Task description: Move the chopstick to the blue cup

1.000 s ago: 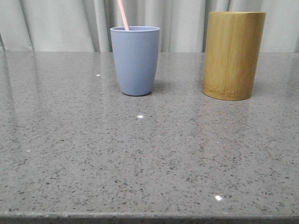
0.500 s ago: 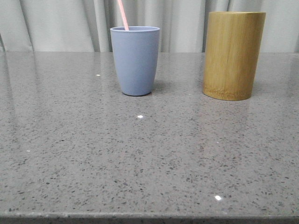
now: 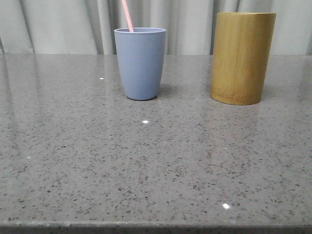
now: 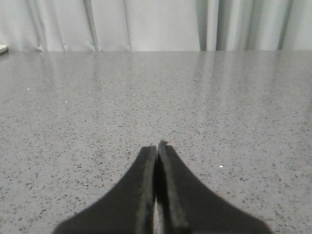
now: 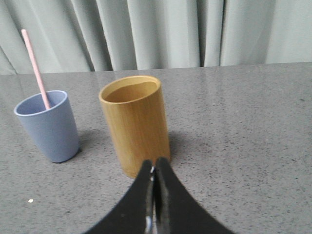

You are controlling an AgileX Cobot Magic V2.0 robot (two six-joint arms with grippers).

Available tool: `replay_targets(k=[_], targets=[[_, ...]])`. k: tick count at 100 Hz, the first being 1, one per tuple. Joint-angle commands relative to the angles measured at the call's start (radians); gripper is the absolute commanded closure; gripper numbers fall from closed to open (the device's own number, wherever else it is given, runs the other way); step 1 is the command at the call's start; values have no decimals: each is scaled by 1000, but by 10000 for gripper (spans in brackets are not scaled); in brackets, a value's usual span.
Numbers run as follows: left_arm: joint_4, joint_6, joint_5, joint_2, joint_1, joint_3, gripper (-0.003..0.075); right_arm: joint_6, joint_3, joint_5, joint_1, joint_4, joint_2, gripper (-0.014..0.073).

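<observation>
Chopstick (image 3: 127, 15) stands tilted in blue cup (image 3: 140, 63); left end effector (image 4: 157, 148) and right end effector (image 5: 154, 168) closed, empty.

Tall bamboo holder (image 3: 243, 57) upright at two o'clock on speckled grey counter (image 3: 146, 165), seemingly empty; pale curtain (image 3: 63, 24) behind.

chopstick (image 3: 127, 15): thin pale pink stick, standing in the cup, leaning against its rim, upper end well above it
blue cup (image 3: 140, 63): matte grey-blue tumbler, handleless, upright on the table, tapering to a rounded base; ahead of the right gripper (image 5: 153, 173), off to its left
</observation>
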Motion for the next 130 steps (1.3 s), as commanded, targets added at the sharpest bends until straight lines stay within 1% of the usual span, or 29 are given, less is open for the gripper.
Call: replay_targets(k=[1, 21, 35, 51, 67, 80, 95, 130], targets=[[0, -9, -77, -33, 1, 8, 739, -8, 11, -141, -25, -53, 7, 660], [0, -9, -77, -33, 1, 8, 739, -8, 143, -318, -105, -84, -14, 660], [0, -9, -77, -33, 1, 8, 739, -8, 242, -360, -169, -85, -72, 660], [0, -9, -77, -33, 1, 8, 739, -8, 333, -358, -237, -86, -156, 660], [0, -9, -77, -33, 1, 8, 739, -7, 413, -358, -257, -86, -258, 660], [0, -9, -77, -33, 1, 8, 739, -7, 412, -254, -258, -98, -354, 660], [0, -9, -77, -33, 1, 8, 739, -8, 412, -218, -258, -103, -349, 660], [0, -9, -77, -33, 1, 8, 739, -8, 412, -216, -258, -103, -349, 660]])
